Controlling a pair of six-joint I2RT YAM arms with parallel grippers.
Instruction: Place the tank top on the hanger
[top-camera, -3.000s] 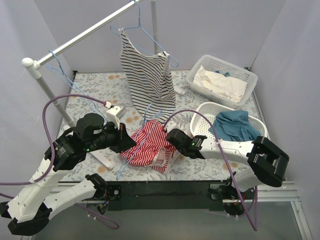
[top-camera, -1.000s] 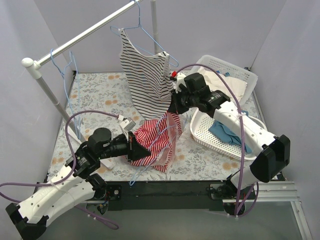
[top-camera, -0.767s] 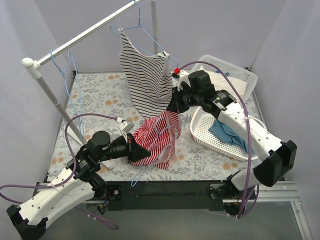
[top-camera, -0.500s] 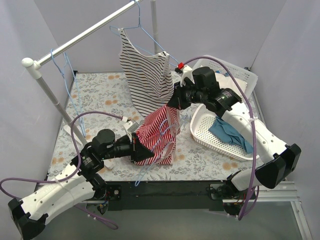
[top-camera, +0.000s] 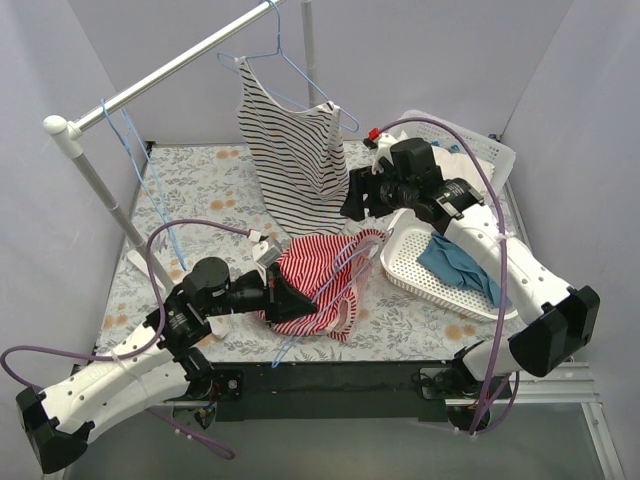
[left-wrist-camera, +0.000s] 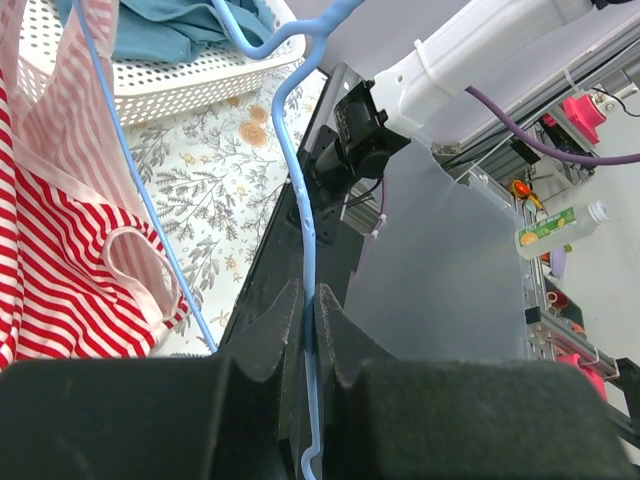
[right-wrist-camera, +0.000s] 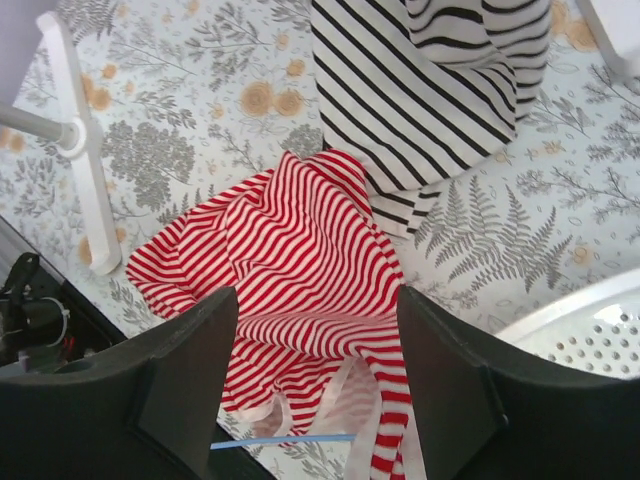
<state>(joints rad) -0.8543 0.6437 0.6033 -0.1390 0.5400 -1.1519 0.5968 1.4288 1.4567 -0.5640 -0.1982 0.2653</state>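
Observation:
The red-and-white striped tank top (top-camera: 322, 285) lies slumped on the floral table, draped over the light-blue wire hanger (top-camera: 288, 340). My left gripper (top-camera: 290, 298) is at its left edge. In the left wrist view this gripper (left-wrist-camera: 308, 295) is shut on the hanger (left-wrist-camera: 298, 170) wire, with the tank top (left-wrist-camera: 50, 250) to the left. My right gripper (top-camera: 352, 200) hovers above the top's far end. Seen from the right wrist, this gripper (right-wrist-camera: 315, 300) is open with nothing in it. Below it are the tank top (right-wrist-camera: 300, 260) and a short piece of hanger (right-wrist-camera: 280, 440) wire.
A black-and-white striped tank top (top-camera: 295, 150) hangs from the rail (top-camera: 170, 70), close to my right gripper. Spare blue hangers (top-camera: 140, 160) hang on the rail at left. A white basket (top-camera: 400, 270) with a teal garment (top-camera: 455, 262) sits right, another basket (top-camera: 480, 150) behind.
My right gripper has opened and let go of the tank top. The cloth it was lifting has dropped and now lies low over the hanger. The left gripper still holds the hanger.

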